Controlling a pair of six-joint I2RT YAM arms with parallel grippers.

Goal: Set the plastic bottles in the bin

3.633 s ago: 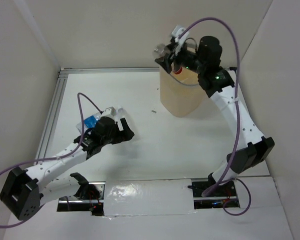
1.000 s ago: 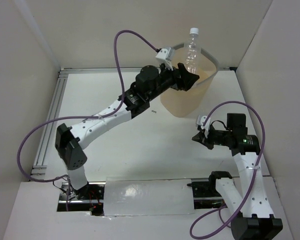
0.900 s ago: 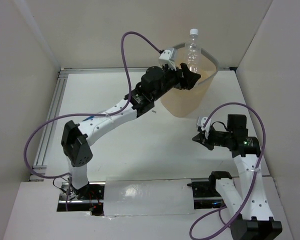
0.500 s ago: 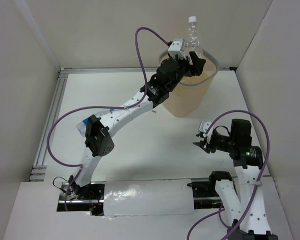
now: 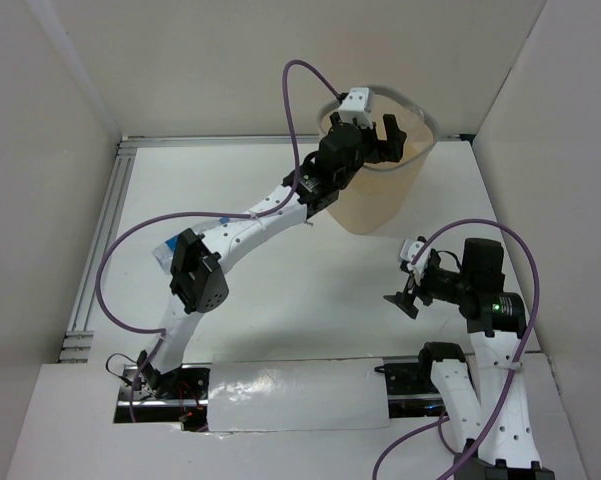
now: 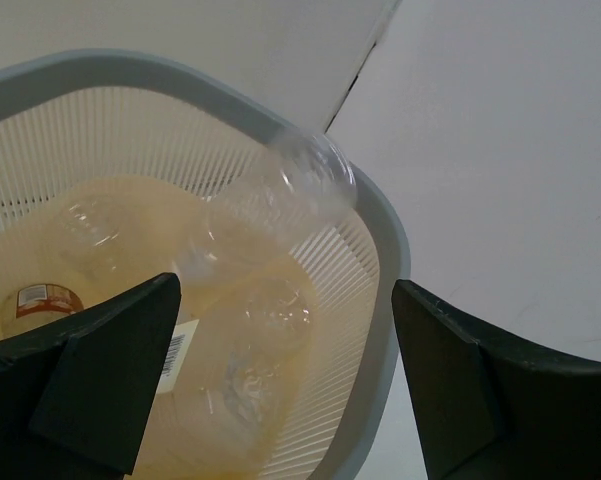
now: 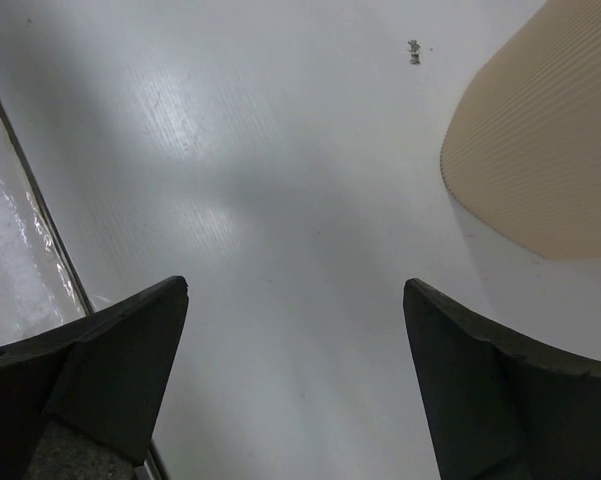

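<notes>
Left gripper [image 6: 285,285] wide open and empty above bin [image 6: 392,255], clear bottle [image 6: 280,195] tilted inside over other bottles, right gripper [image 7: 295,288] open, empty, over table [image 7: 280,150]

Plastic bottles [image 6: 242,350] in bin [image 6: 394,250], left end effector [image 5: 380,143] apparently over its mouth

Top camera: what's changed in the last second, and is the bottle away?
The left gripper rose over the bin mouth and opened, letting go of the clear bottle, which on the left wrist view now tips inside the bin. The right gripper also opened, empty, above the table. The bin has not moved.
</notes>
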